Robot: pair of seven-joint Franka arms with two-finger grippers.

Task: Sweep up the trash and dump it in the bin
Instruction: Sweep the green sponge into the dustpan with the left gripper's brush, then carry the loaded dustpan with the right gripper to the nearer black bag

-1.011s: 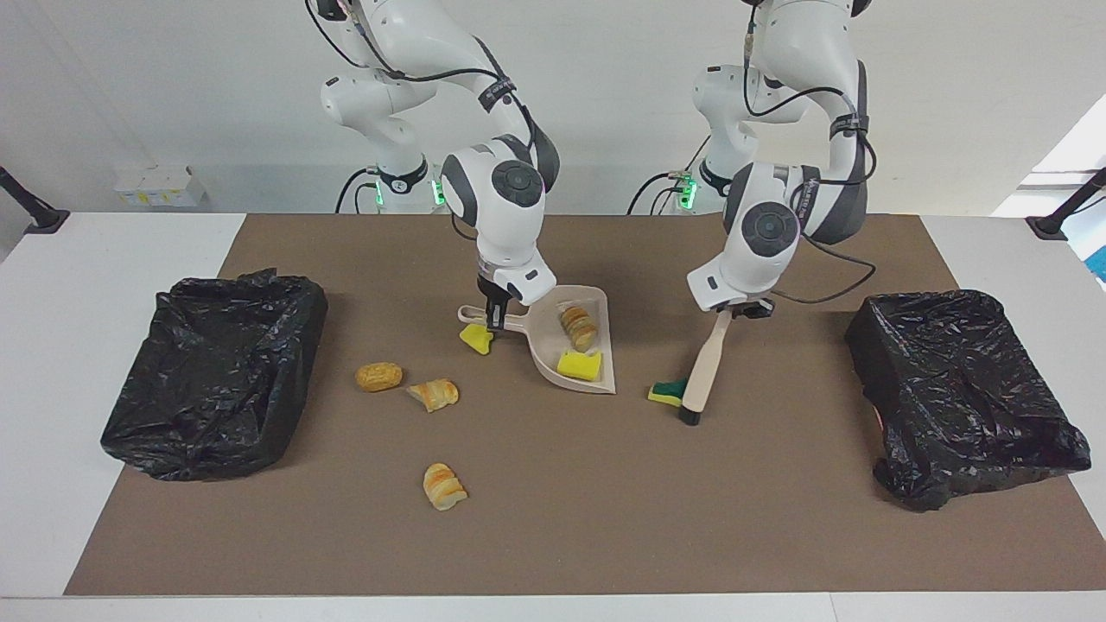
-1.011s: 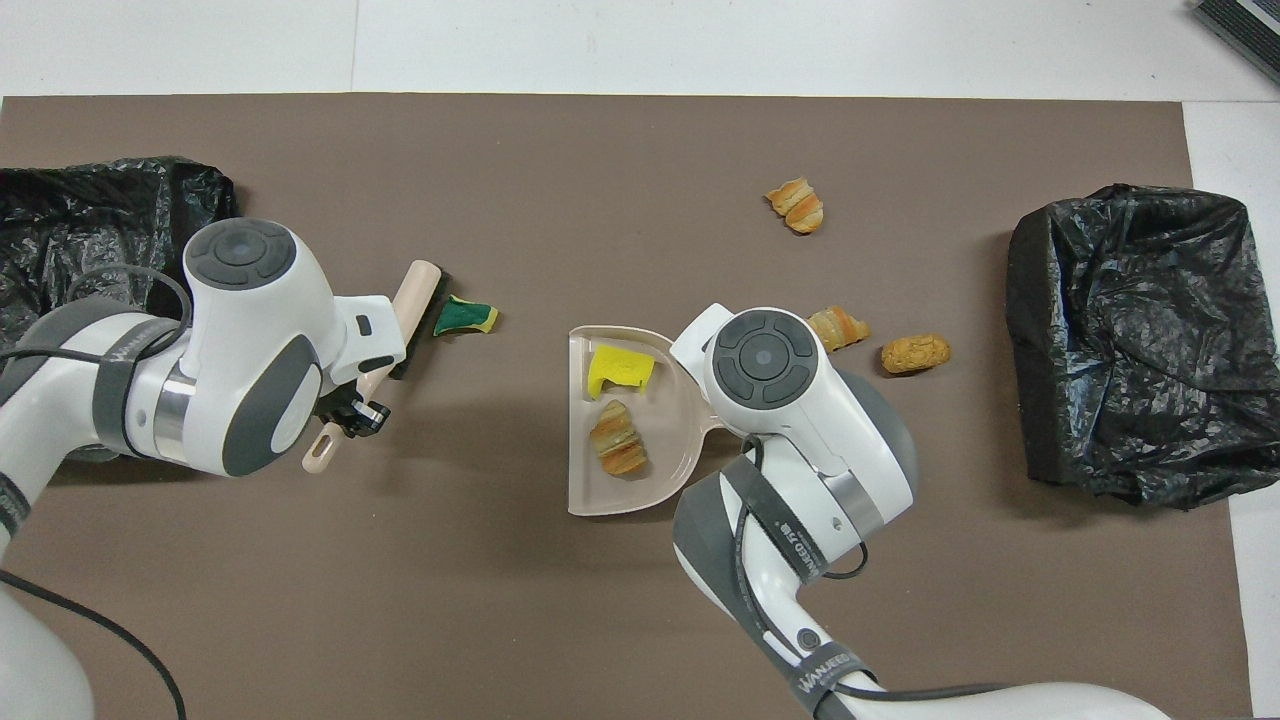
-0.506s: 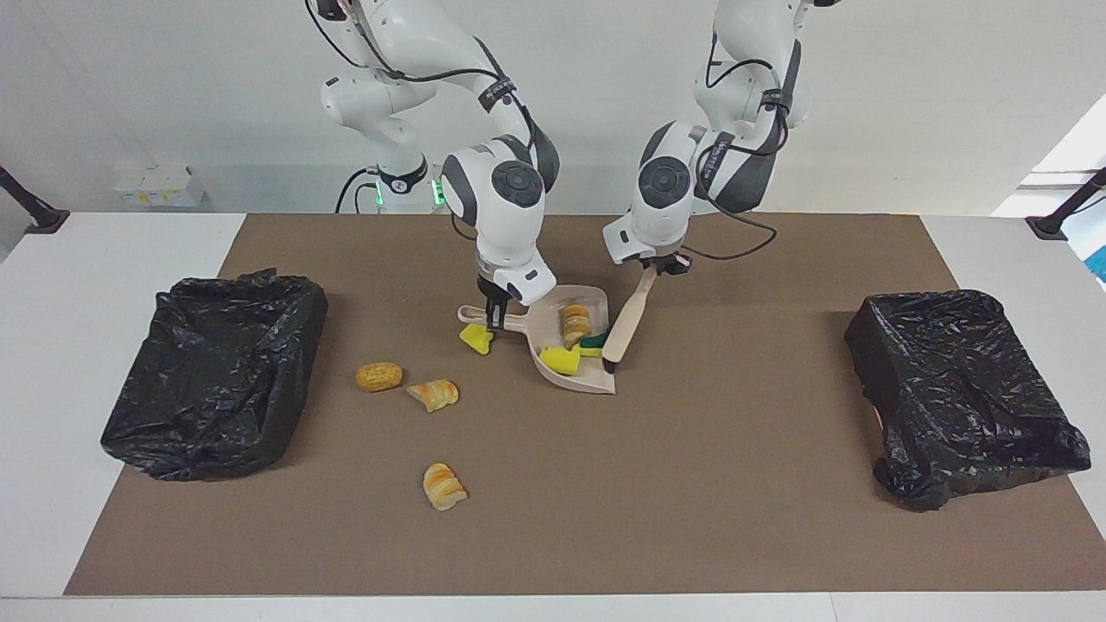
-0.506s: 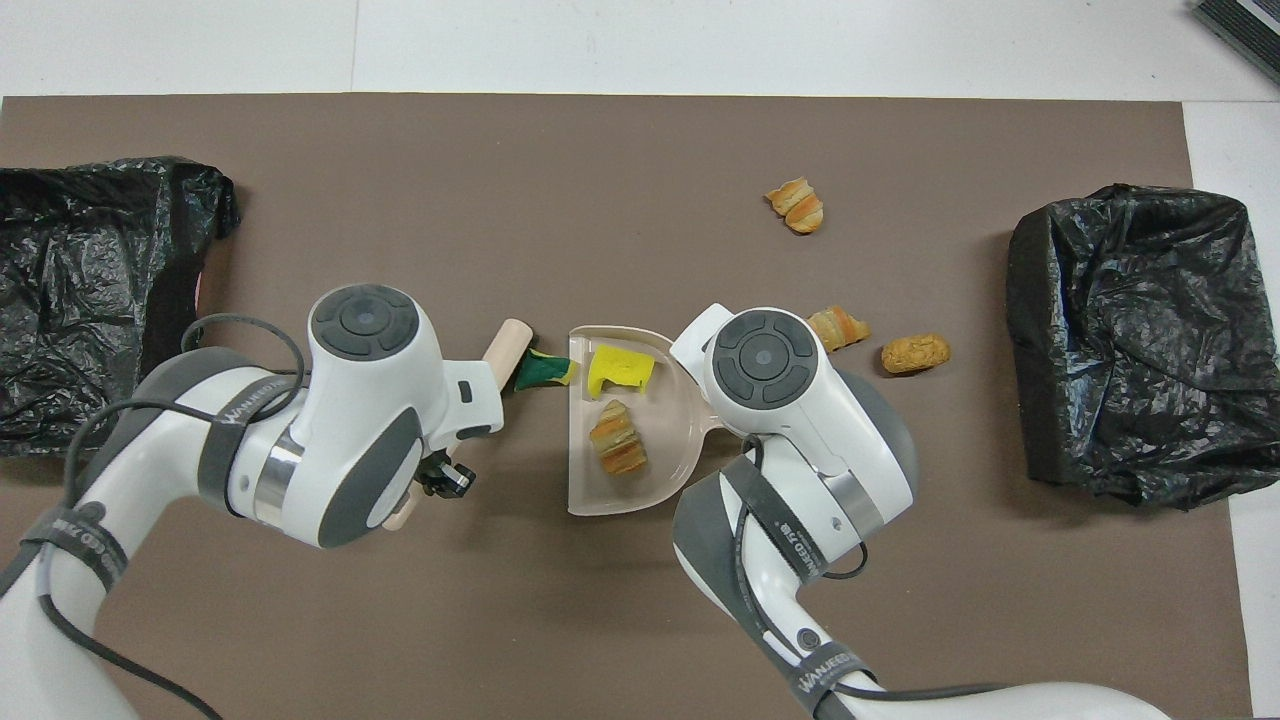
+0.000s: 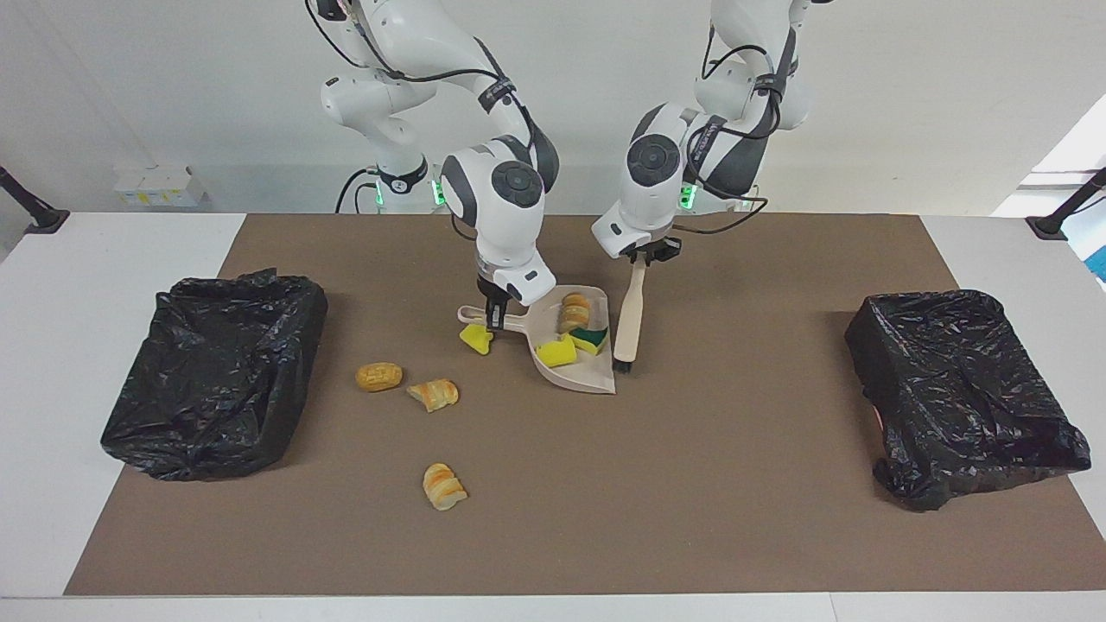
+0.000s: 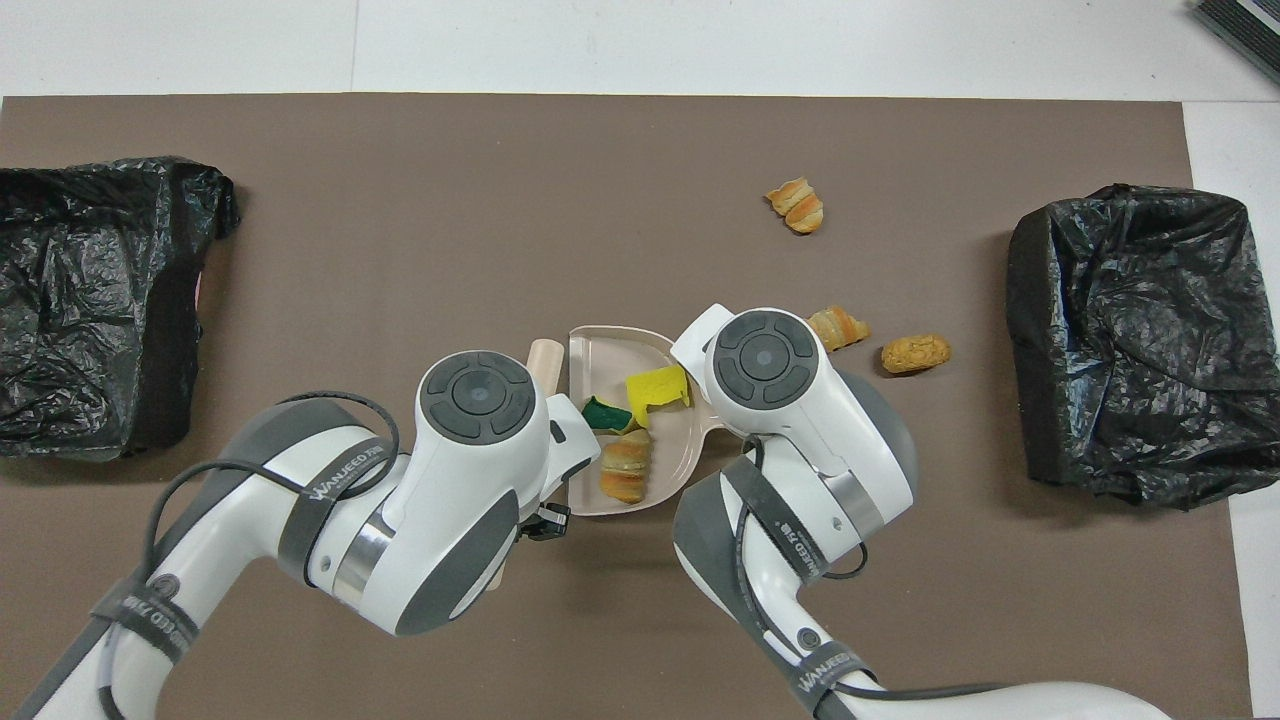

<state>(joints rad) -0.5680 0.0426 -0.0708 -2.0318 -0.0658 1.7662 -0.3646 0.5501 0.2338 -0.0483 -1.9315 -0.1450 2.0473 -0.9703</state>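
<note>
Left fingers [image 5: 640, 258] clamped on smooth beige brush [image 5: 628, 320] handle, right fingers [image 5: 494, 323] gripping plastic dustpan [image 5: 581, 377], spongy and crusty trash [image 5: 572, 339] in its tray, wrist hiding handle overhead, more scraps [image 5: 432, 394] beside right fingers.

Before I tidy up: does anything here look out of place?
Yes. A yellow sponge chunk lies on the mat under the dustpan handle, outside the pan and away from its open edge, so sweeping misses it. Three bread pieces are also loose.

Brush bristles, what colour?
Black, on a beige brush held by the left gripper; clearest in the facing view.
</note>
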